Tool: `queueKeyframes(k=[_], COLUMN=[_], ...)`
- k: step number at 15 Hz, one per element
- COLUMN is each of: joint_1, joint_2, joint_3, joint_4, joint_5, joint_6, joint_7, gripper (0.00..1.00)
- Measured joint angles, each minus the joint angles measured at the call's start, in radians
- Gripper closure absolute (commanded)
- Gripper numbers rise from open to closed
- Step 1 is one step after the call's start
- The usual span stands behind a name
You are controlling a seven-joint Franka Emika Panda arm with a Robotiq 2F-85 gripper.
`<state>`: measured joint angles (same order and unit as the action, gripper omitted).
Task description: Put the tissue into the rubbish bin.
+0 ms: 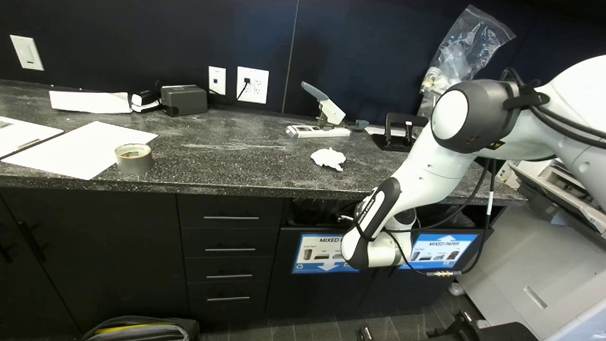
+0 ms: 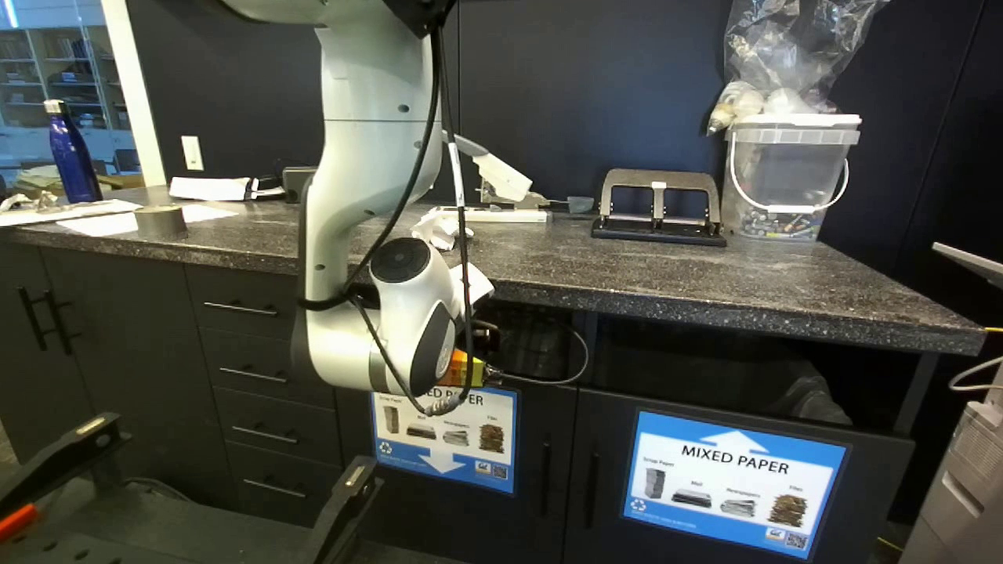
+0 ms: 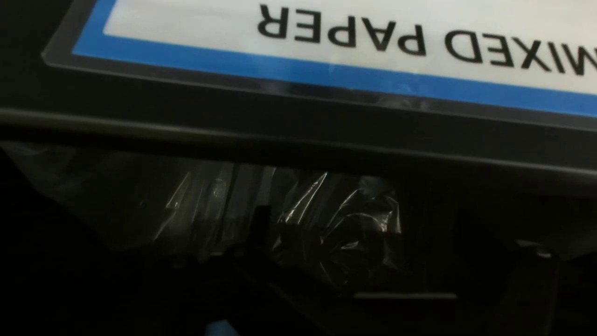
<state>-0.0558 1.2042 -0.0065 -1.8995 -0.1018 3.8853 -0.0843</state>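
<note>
Black Robotiq gripper [image 2: 486, 337] at the slot of the dark, blue-signed cabinet bin [image 2: 542, 415] — fully open and empty; best withdraw straight; crumpled white tissue [image 1: 327, 158] above the gripper, on speckled black stone counter [image 1: 227, 163] — ragged tip towards the front edge, long axis indistinct.

Elbow [image 1: 454, 113] well above the gripper [image 2: 487, 338]; forearm [image 1: 426, 175] slants steeply down toward it. Wrist [image 2: 419, 305] sharply bent, just behind the gripper, itself mostly hidden, very dark in wrist view; jaws fully open.
</note>
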Motion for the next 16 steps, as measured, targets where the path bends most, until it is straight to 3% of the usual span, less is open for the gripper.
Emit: queueKeyframes(k=[5, 11, 13, 16], joint_1=[0.014, 0.048, 0.067, 0.095], joint_2=[-0.132, -0.374, -0.475, -0.637], joint_3=[-0.003, 0.007, 0.014, 0.033], joint_4=[-0.135, -0.439, -0.538, -0.621], joint_5=[-0.063, -0.129, -0.132, -0.132], joint_6=[-0.149, -0.228, -0.321, -0.559], joint_7=[-0.007, -0.037, -0.05, -0.066], gripper=[0.0, 0.0, 0.0, 0.0])
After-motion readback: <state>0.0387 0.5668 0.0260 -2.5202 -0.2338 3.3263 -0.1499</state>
